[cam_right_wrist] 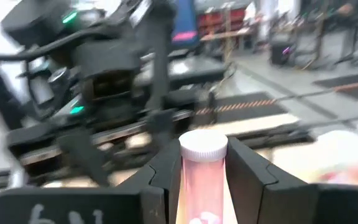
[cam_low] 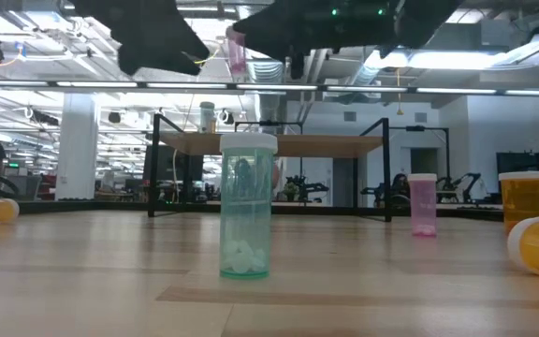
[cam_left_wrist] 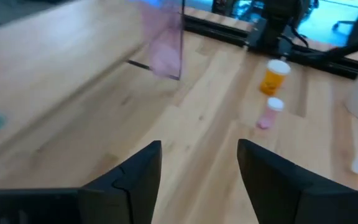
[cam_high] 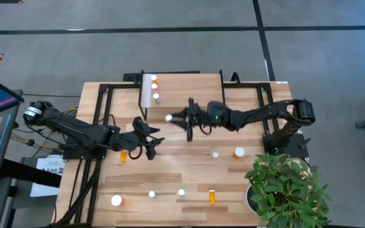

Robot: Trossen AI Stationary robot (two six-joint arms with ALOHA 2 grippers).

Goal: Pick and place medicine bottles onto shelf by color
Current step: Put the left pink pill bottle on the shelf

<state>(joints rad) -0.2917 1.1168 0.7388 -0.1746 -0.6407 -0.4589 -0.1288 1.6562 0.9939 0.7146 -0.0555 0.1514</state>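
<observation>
With the left gripper (cam_high: 151, 147) spread empty at frame centre-left, the right gripper (cam_high: 181, 118), pinching a pink bottle (cam_right_wrist: 202, 180) just above centre, should carry it level to the shelf (cam_high: 189, 88) at upper centre, beside matching caps.

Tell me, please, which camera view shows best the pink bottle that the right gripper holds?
The right wrist view: the pink bottle fills the gap in the right gripper, white cap up. The high view shows only its cap; the low view most of its body, but small; the left wrist view a pink blur.
</observation>
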